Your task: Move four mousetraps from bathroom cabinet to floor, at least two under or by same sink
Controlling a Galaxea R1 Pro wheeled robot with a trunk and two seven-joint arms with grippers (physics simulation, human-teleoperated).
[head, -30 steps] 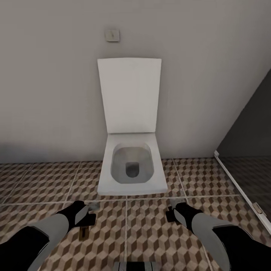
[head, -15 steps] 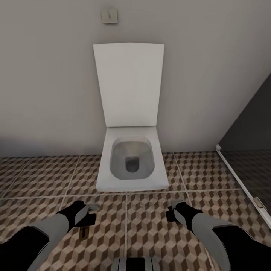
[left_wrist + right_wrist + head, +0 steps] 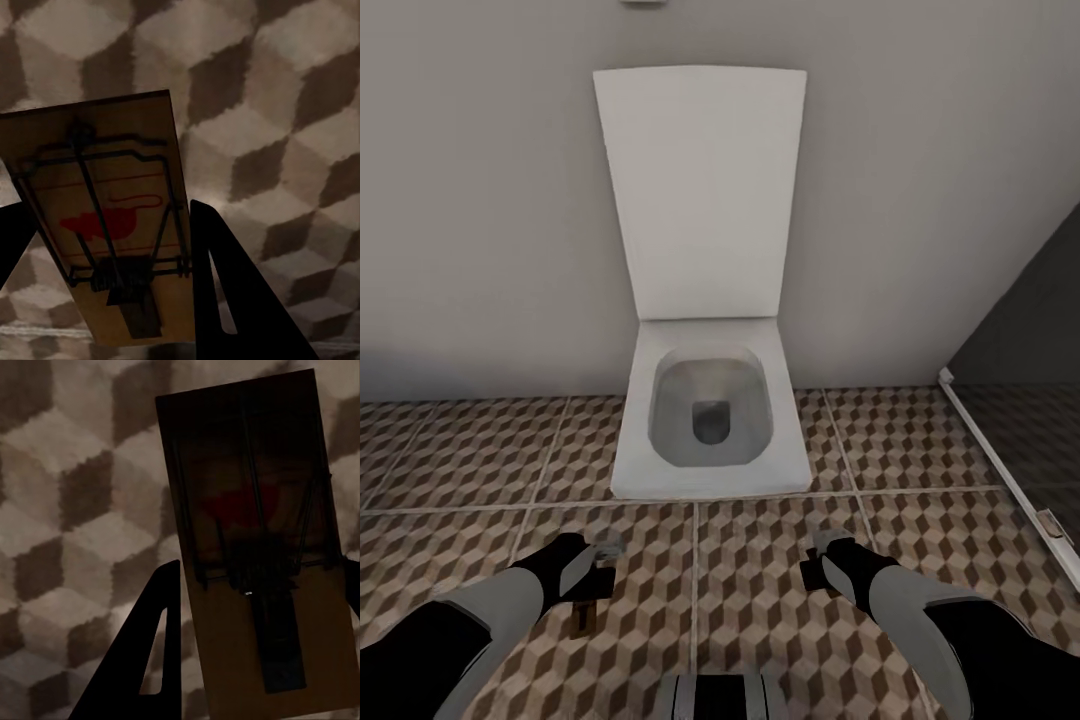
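We carry one flat tan wooden mousetrap with black wire spring and red mark [image 3: 105,225] clamped between the dark fingers of our left gripper [image 3: 592,580], and a second, shadowed tan mousetrap [image 3: 262,547] pinched the same way in our right gripper [image 3: 812,568]; both hang low over the glossy brown, beige and white cube-patterned floor tiles [image 3: 760,600], probably so they can be set down with little drop. Ahead, against the grey wall, stands a white rectangular toilet [image 3: 710,420] with its lid up; its grey bowl looks empty. We judge these two can be set down here, in front of the toilet, first.
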